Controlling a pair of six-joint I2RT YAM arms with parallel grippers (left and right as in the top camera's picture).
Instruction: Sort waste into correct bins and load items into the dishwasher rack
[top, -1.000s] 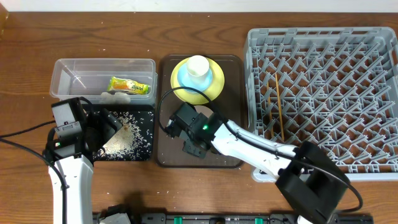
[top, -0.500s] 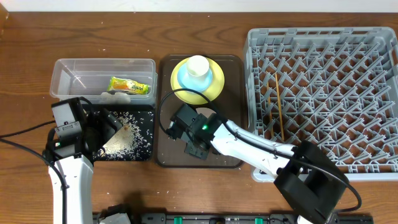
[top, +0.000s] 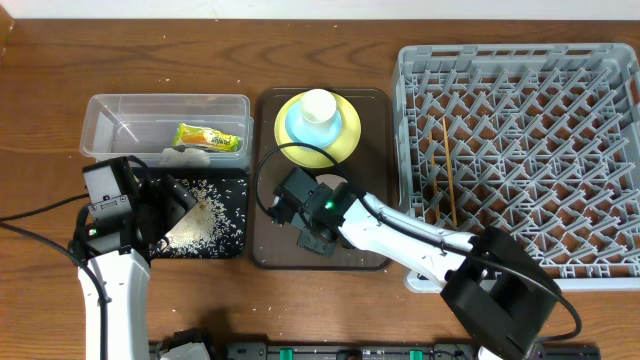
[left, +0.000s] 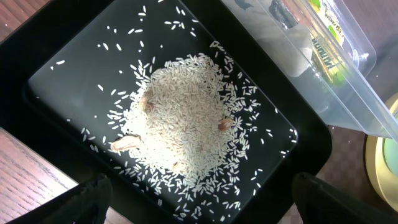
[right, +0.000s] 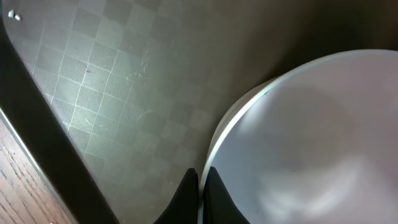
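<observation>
White bowl (right: 311, 143): its rim is pinched edge-on between the fingers of my right gripper (right: 200, 186), which is closed on it. The bowl sits on the brown serving tray (right: 93, 81), spreading out to one side of the gripper, with bare chequered tray floor on the other side.

I judge the step in hand to be lifting this bowl and carrying it to the dishwasher rack (top: 405, 160), which stands on the desk (top: 300, 50) well off to the side of my right gripper. A rim pinch is thin and the bowl hangs off to one side, so I should rise straight up and slowly, watching that it does not swing or slip. I should clear the tray's raised edge before moving sideways, and keep away from the stack beyond the gripper: white cup (top: 318, 105) in light blue bowl (top: 337, 127) on yellow plate (top: 350, 130). In the rack I would stand it between pegs, apart from the chopsticks (top: 448, 170) lying there.

My left gripper (left: 214, 205) is wide open and holds nothing, hovering above the rice (left: 186, 118) heaped in the black tray (left: 62, 93).

Writing: only the snack wrapper (left: 326, 37) in the clear tub (top: 110, 125), beyond my left gripper, carries print, and it is too slanted and blurred to read.
</observation>
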